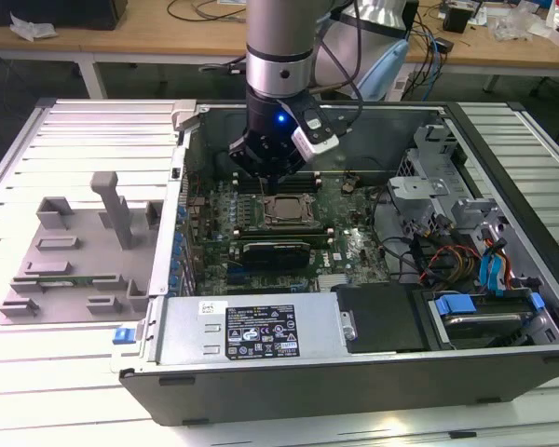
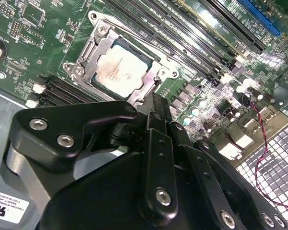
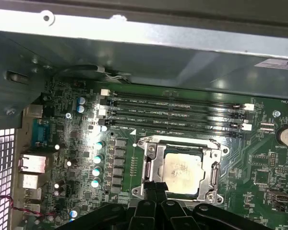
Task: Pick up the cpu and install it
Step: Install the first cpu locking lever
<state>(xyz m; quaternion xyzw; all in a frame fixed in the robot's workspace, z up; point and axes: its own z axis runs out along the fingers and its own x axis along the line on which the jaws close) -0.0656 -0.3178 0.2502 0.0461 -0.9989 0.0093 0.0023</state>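
Inside the open computer case (image 1: 503, 214), the cpu (image 1: 284, 210) is found seated in the metal-framed socket (image 1: 283, 212) on the green motherboard (image 1: 354, 247); it lies flat and square to the frame, as is required for its contacts to meet the socket. In both wrist views its silvery top is seen through the frame's opening (image 2: 121, 69) (image 3: 181, 171).

The gripper (image 1: 268, 174) is held directly above the socket, at the edge farther from the power supply (image 1: 261, 331), wrist pointing straight down, presumably so that the chip could be lowered without tilt. In the first wrist view its black fingers (image 3: 153, 191) are seen drawn close together at the socket's rim, beside the chip and not around it. Nothing is seen held between them; whether the tips touch the frame cannot be settled from these angles.

Memory slots (image 3: 175, 115) are noted just beyond the socket. Beside the case, a grey parts tray (image 1: 74, 251) is noted on the slatted table (image 1: 19, 158).
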